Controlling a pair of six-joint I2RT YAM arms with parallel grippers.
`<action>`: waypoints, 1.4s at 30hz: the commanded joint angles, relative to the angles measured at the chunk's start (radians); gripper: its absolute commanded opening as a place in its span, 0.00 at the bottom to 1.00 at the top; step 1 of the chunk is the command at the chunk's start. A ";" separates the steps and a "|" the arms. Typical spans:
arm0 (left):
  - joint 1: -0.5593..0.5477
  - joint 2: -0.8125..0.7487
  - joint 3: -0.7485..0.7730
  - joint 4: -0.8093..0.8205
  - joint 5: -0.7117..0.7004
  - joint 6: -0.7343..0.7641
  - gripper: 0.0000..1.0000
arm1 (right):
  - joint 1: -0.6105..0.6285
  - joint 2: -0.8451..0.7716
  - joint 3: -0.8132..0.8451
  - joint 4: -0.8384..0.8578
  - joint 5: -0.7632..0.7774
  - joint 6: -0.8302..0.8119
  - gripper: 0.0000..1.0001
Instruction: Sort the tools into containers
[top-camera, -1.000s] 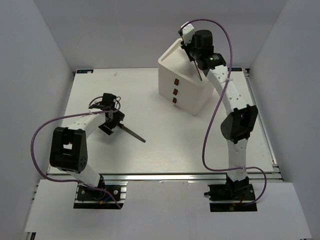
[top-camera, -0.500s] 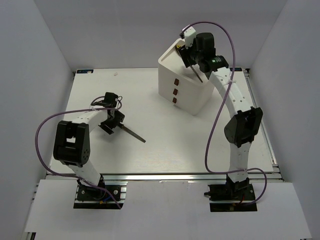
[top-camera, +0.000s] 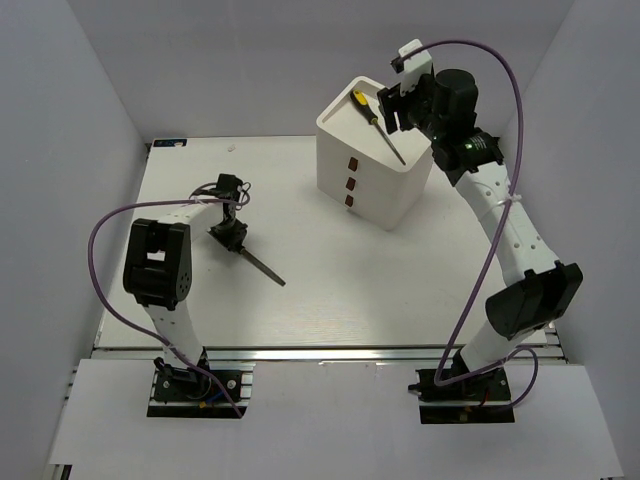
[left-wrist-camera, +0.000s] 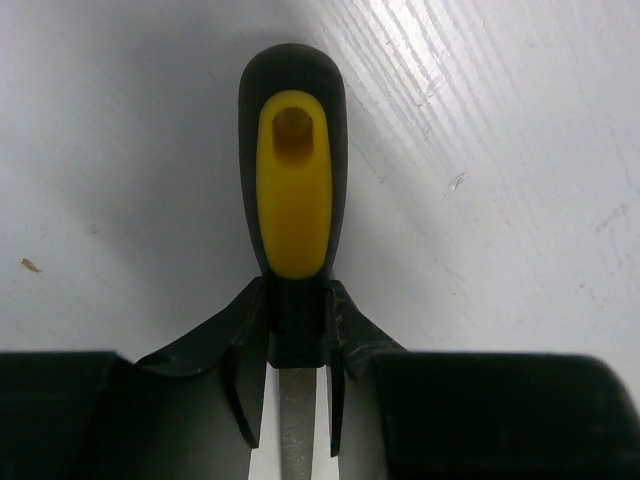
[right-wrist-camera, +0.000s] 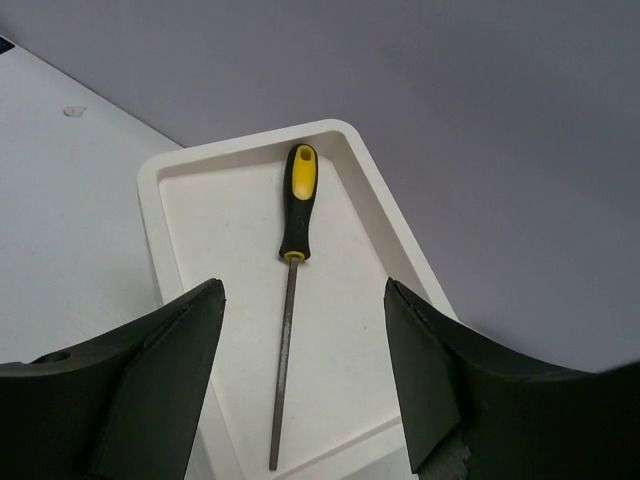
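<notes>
Tools, status by arm.

Left gripper: jaws clamped on the black collar of the file, just below its yellow-and-black handle. In the wrist view the handle looks to lie on or just over the counter; I cannot tell whether it is lifted. From above, the grey blade points toward the near right, about where it lay half a second ago. The whole arm has moved, and the gripper has come down and closed on the tool.

Right gripper: jaws apart, nothing between them. A second ago this gripper held the yellow-and-black screwdriver over the white box. Now that tool lies flat in the tray top, handle toward the far corner, shaft running back toward the gripper. The gripper has pulled up and away to the right.

Box stands at the far right of the counter, three red-brown drawer tabs facing the near left, drawers shut.

Reading: one tool is delivered and the right arm is free. The file is gripped but undelivered, well apart from the box. No other loose tools are visible from above.
</notes>
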 joint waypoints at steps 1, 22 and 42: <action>0.002 -0.048 0.007 -0.016 0.008 0.041 0.09 | -0.033 -0.056 -0.050 0.076 -0.030 0.039 0.71; -0.343 0.063 0.632 0.795 0.504 -0.306 0.00 | -0.272 -0.253 -0.309 0.225 -0.096 0.230 0.70; -0.344 0.348 1.059 0.670 0.333 -0.329 0.00 | -0.355 -0.409 -0.507 0.251 -0.125 0.278 0.70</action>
